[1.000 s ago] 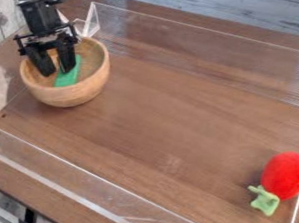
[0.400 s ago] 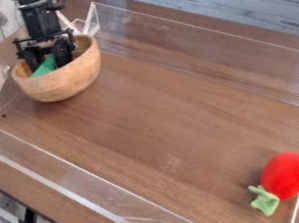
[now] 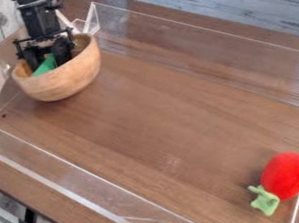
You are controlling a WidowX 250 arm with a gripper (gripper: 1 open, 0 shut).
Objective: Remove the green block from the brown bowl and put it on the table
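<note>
The dark wood table (image 3: 180, 110) is being edged by clear plastic strips. No writing is being shown. At 10 o'clock, the green block (image 3: 43, 64) is being pinched by the black gripper (image 3: 48, 60) inside the brown bowl (image 3: 61, 81), half hidden. 1 red plush fruit (image 3: 285, 175) is lying at 4 o'clock.

Open table (image 3: 180, 110) separates the brown bowl (image 3: 58, 78) at the far-left corner from the near-right red plush fruit (image 3: 285, 175).

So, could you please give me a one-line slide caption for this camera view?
Jaws close around the green block inside the brown bowl; a red plush fruit sits across the table.
</note>
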